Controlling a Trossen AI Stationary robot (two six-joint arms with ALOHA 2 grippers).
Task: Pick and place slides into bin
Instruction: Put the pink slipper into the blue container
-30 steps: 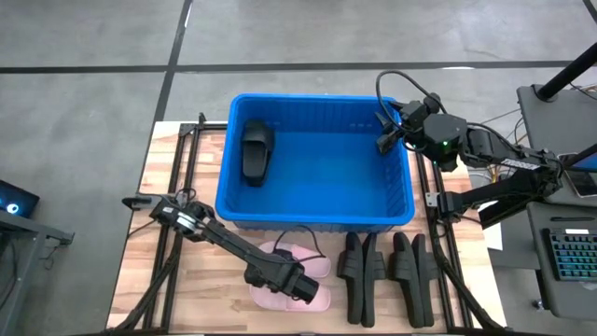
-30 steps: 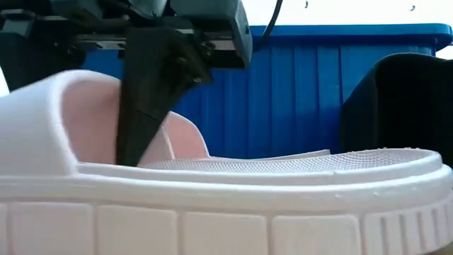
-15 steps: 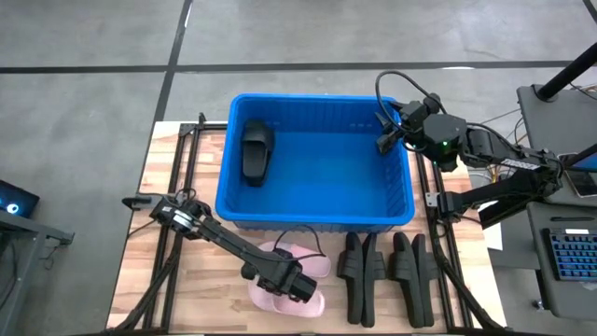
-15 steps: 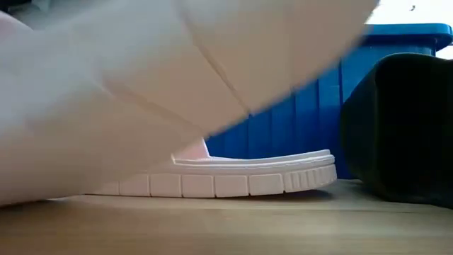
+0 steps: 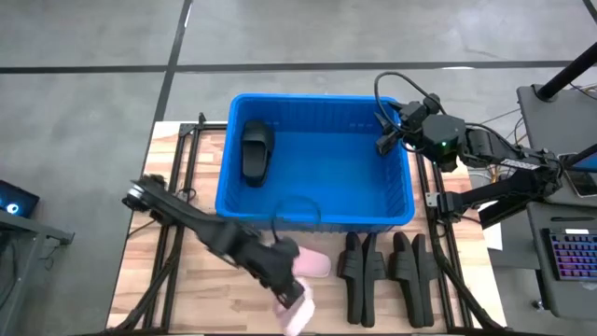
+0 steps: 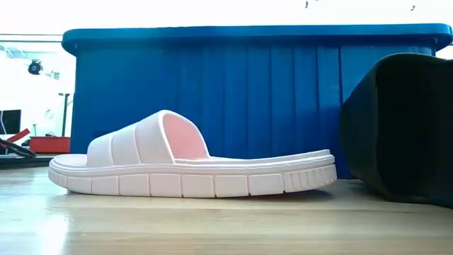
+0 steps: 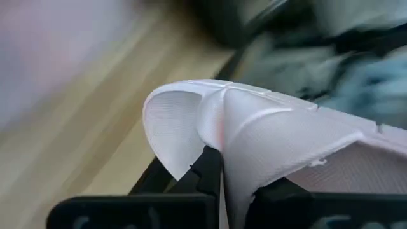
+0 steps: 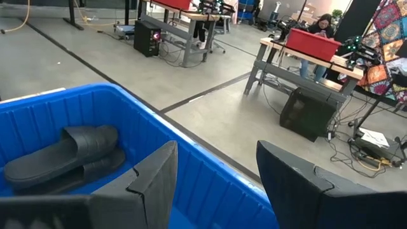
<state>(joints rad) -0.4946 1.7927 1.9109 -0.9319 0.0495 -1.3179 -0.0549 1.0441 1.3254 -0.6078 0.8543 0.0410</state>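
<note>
While one pink slide (image 6: 191,164) lies flat on the table (image 5: 187,299) beside the blue bin (image 5: 317,219), the left gripper (image 5: 289,294) clamps the other pink slide (image 7: 267,137) above the table's front edge. The right gripper (image 8: 213,184) hovers, fingers apart, over the bin's far right corner.

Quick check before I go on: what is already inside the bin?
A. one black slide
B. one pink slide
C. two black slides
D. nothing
C: the right wrist view shows two black slides lying in the bin, one on top of the other, at its far left end; one pink slide lies on the table in front of the bin, and the left gripper holds the other pink slide.
</note>
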